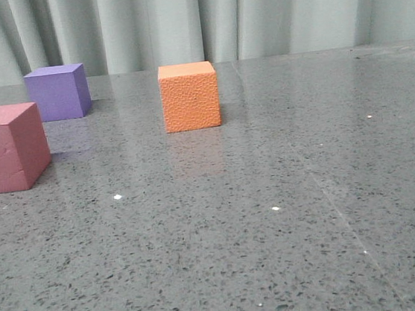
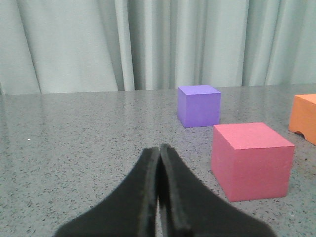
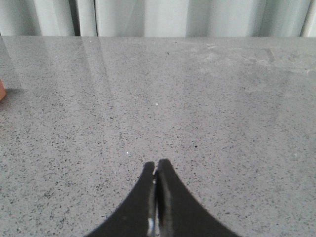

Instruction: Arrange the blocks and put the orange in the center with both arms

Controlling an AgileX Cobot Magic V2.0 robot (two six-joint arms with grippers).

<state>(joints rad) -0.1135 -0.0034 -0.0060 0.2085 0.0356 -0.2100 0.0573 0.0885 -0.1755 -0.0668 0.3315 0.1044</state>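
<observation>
1. Three cubes are seen in the front view: orange (image 1: 189, 97) mid-table, purple (image 1: 57, 92) far left, pink (image 1: 4, 148) near left. No cube is held, so the start is judged; a pink or purple cube must be carried to the orange's bare right.
2. Left wrist view: the left gripper (image 2: 159, 150) is pressed closed, empty, short of the pink (image 2: 252, 160); it must open.
3. Right wrist view: the right gripper (image 3: 156, 166) is closed over bare table (image 3: 207, 98).
4. No long axis is shown by the orange; a flat face is turned frontward.

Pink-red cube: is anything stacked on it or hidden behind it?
Nothing sits on the pink-red cube; its top is bare. Behind it stands the purple cube, apart, then the curtain. Its underside is hidden.
</observation>
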